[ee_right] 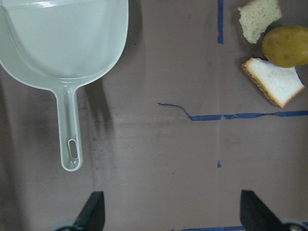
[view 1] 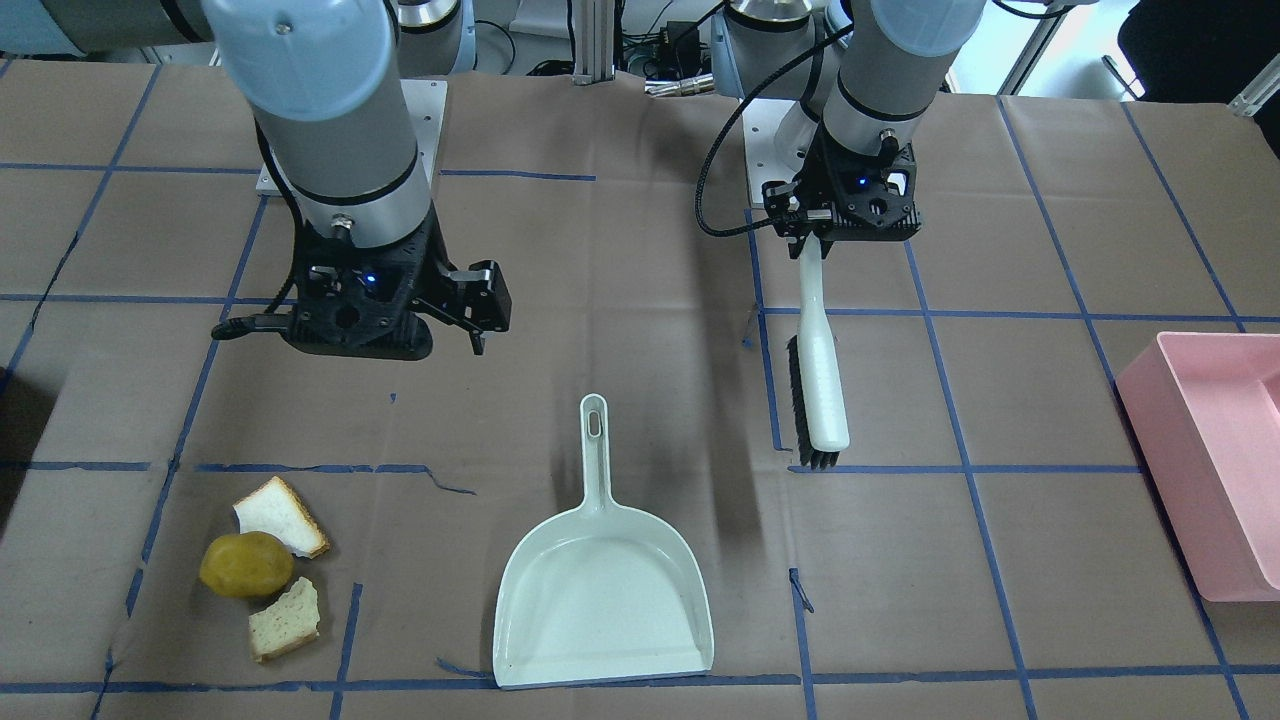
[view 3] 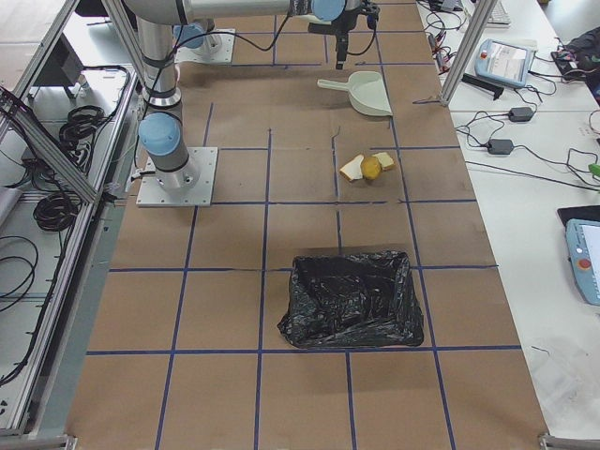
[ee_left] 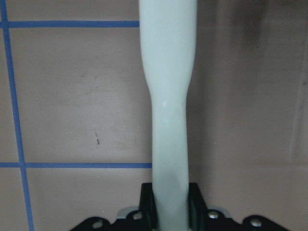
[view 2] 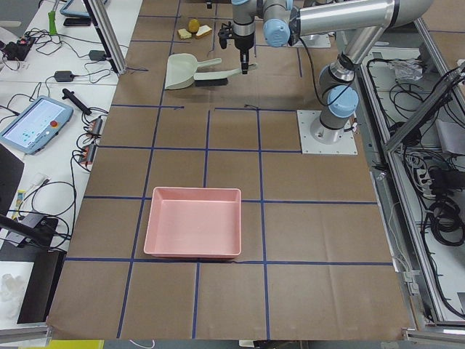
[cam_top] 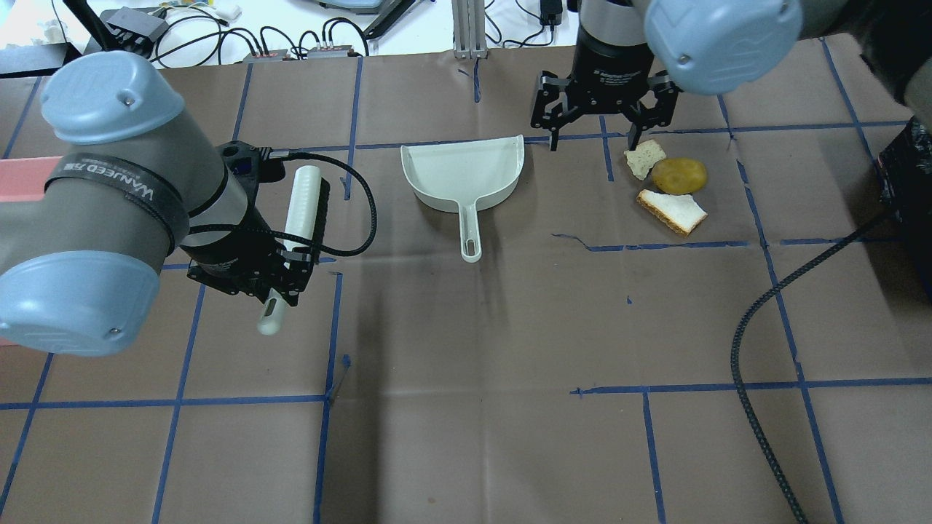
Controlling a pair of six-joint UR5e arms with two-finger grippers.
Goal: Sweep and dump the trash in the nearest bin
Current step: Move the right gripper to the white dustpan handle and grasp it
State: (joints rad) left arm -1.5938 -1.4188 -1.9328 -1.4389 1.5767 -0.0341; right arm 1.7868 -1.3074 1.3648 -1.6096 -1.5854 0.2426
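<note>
The trash lies in a cluster: two torn white bread pieces (view 1: pixel 285 515) (view 1: pixel 285 620) and a round yellow-brown potato (view 1: pixel 245 565) between them. It also shows in the overhead view (cam_top: pixel 678 175) and the right wrist view (ee_right: pixel 287 45). A pale green dustpan (view 1: pixel 600 590) (cam_top: pixel 466 171) (ee_right: pixel 62 38) lies flat on the table, handle toward the robot. My left gripper (view 1: pixel 845 215) (cam_top: pixel 287 266) is shut on the handle of a white brush (view 1: pixel 820 380) (ee_left: pixel 168 96), held above the table. My right gripper (cam_top: pixel 593 138) (ee_right: pixel 173 211) is open and empty, above the table between dustpan and trash.
A pink tray bin (view 1: pixel 1210 460) (view 2: pixel 192 233) stands at the table's end on my left. A bin lined with a black bag (view 3: pixel 352 300) stands at the end on my right, nearer the trash. Blue tape lines cross the brown table cover.
</note>
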